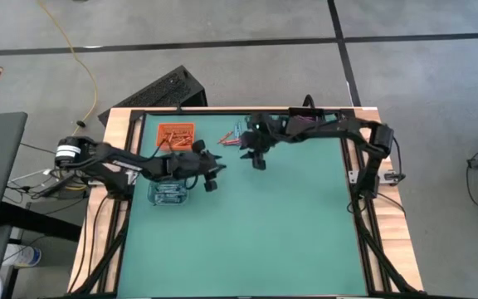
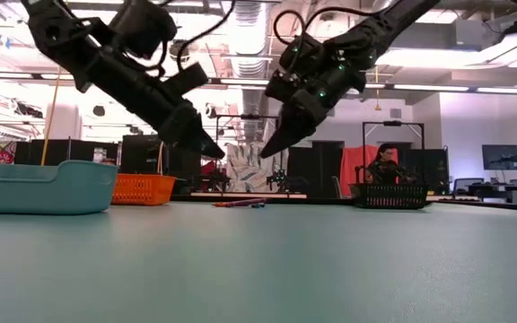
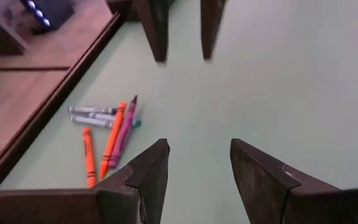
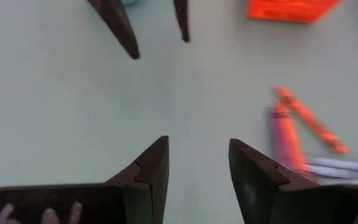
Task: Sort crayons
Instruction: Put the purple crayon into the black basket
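Both pincers, left pincer (image 1: 213,172) and right pincer (image 1: 256,155), hang apart and empty above the counter (image 1: 247,224); crayons (image 3: 107,132) lie far, partly blurred.

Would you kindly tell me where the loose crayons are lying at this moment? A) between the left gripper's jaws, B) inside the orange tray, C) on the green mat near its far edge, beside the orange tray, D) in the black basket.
C: the loose crayons lie flat on the green mat, while the left gripper and right gripper both hang open and empty above it.
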Available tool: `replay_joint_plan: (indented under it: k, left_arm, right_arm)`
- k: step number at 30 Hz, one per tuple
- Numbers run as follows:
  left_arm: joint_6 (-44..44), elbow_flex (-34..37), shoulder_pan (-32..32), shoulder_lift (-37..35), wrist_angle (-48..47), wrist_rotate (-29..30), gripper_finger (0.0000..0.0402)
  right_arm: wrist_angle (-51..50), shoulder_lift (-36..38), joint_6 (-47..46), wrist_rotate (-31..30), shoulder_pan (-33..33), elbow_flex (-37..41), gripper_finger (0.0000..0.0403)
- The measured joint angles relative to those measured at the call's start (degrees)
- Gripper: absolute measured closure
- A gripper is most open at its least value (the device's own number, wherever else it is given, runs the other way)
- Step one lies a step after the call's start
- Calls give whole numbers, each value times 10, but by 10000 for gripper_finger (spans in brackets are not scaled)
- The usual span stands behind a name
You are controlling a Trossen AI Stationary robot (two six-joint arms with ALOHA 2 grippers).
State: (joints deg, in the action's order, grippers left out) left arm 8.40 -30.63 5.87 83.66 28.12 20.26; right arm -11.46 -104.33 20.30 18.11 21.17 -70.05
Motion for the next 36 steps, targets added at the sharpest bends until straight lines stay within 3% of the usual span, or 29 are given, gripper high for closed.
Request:
replay_joint_plan:
  k: [6,14,20,27,36]
  left_arm:
    - [-3,0,66,0,1,-23,239]
    - [-4,0,131,2,38,-87,239]
    - [-2,-36,148,80,64,-111,239]
    - [-7,-92,150,188,57,-74,239]
    - [-3,-99,152,207,43,-75,239]
  right_arm:
    - [-71,1,80,11,61,-50,243]
    - [-51,-29,87,79,144,-56,243]
    - [-87,-108,87,137,158,-110,243]
    - [-155,-167,103,141,150,-182,243]
    - [-170,-205,117,137,150,-216,243]
